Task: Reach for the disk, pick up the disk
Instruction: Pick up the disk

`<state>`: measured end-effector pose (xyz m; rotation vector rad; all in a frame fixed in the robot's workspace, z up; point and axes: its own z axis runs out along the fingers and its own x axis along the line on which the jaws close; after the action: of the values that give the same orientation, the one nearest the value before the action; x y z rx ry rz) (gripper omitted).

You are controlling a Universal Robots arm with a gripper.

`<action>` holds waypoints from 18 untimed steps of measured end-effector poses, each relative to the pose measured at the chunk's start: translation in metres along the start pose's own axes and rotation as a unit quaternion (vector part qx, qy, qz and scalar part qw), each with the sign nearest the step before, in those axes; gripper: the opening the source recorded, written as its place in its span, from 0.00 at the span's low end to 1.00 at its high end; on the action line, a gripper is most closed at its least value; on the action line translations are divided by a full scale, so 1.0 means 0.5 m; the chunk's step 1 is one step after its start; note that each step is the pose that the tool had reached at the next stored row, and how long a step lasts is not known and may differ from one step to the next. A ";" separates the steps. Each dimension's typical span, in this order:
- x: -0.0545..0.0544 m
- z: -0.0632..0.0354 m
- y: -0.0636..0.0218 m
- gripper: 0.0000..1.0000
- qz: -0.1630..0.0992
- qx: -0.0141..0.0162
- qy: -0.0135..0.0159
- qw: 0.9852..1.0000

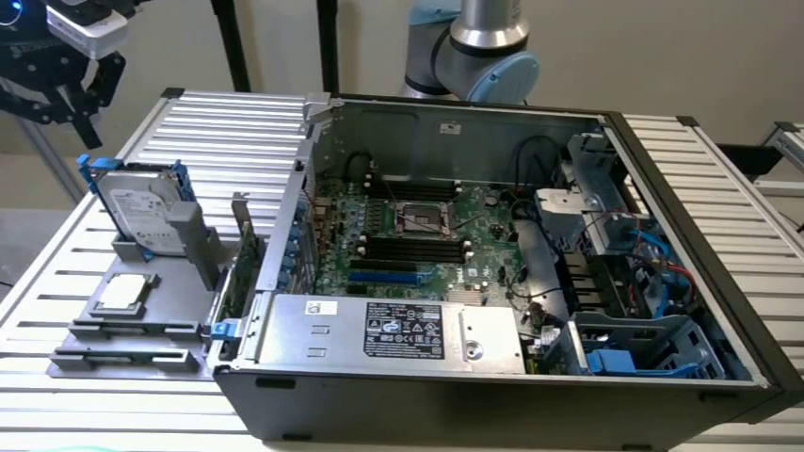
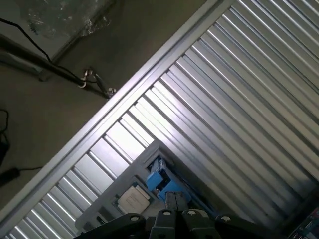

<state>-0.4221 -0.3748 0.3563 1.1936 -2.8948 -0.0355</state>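
The disk (image 1: 136, 209) stands on edge in a grey holder (image 1: 188, 247) on the slatted table, at the exterior view's left; it is silver with a white label and a blue frame. My gripper (image 1: 60, 99) hangs just above it, close to it. In the wrist view the gripper (image 2: 175, 199) is shut with nothing in it, and the disk's blue frame (image 2: 160, 181) lies just past the fingertips, close below them.
A small square silver processor chip (image 1: 122, 294) (image 2: 133, 199) lies on the grey fixture in front of the disk. The open computer case (image 1: 503, 245) stands close beside the holder. The table edge (image 2: 124, 107) and the floor lie behind.
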 end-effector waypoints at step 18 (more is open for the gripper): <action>0.000 -0.001 0.000 0.11 -0.150 0.000 0.004 0.989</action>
<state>-0.4220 -0.3748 0.3568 1.6131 -2.6801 -0.0326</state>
